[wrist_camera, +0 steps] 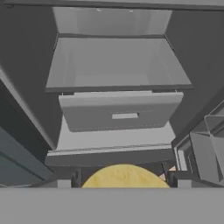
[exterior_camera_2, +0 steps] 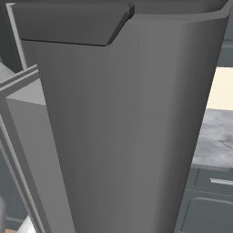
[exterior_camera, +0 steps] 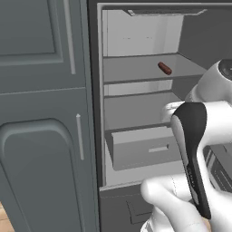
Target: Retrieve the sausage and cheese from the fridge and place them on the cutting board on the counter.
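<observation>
The fridge [exterior_camera: 136, 95] stands open, its pale shelves showing. On its upper shelf lies the reddish-brown sausage [exterior_camera: 164, 68]. In the hand view my gripper [wrist_camera: 124, 181] faces the fridge's lower part from outside. The pale yellow cheese [wrist_camera: 124, 176] sits between its two dark fingertips [wrist_camera: 65, 182], which are shut on it. The cutting board is out of view. A strip of the marble counter [exterior_camera_2: 219, 139] shows to the right, past the open fridge door [exterior_camera_2: 123, 127].
A grey panelled cabinet [exterior_camera: 43, 113] with slim handles stands left of the fridge. The fridge drawer [wrist_camera: 120, 111] sits slightly pulled out under a bare shelf [wrist_camera: 116, 65]. Door bins [wrist_camera: 209, 148] are at the right. Dark cabinets [exterior_camera_2: 211, 200] lie under the counter.
</observation>
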Robot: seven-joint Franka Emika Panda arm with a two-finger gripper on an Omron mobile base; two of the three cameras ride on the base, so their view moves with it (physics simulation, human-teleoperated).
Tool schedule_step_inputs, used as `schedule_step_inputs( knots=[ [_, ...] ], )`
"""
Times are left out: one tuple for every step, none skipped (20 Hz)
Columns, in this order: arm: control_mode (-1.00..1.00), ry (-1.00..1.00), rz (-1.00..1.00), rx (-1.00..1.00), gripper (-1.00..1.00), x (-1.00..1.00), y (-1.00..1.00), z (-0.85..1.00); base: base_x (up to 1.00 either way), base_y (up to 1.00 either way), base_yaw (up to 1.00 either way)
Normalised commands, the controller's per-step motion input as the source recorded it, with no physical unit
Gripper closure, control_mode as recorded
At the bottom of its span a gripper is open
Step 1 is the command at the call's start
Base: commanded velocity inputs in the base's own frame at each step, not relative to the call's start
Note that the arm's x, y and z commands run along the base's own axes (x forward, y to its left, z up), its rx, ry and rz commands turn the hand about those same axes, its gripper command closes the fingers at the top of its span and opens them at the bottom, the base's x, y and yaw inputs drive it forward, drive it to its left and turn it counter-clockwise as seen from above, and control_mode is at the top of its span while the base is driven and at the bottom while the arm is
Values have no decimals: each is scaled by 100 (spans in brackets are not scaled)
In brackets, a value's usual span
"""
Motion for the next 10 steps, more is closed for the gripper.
schedule_step_inputs(
  knots=[
    [-100, -4, 0, 0, 100, -29, 0, 1, 0, 0, 0],
    [-100, -5, 0, 0, 100, -32, 0, 0, 0, 0, 0],
    [-100, -5, 0, 0, 100, -32, 0, 0, 0, 0, 0],
    [-100, -2, 0, 0, 100, -21, 0, 0, 0, 0, 0],
    [-100, -2, 0, 0, 100, -21, 0, 0, 0, 0, 0],
    [-100, -1, 0, 0, 100, -16, 0, 0, 0, 0, 0],
    [-100, 0, 0, 0, 100, -14, 0, 0, 0, 0, 0],
    [-100, 0, 0, 0, 100, -14, 0, 0, 0, 0, 0],
    [-100, 0, 0, 0, 100, -14, 0, 0, 0, 0, 0],
    [-100, 0, 0, 0, 100, -18, 0, 0, 0, 0, 0]
  ],
)
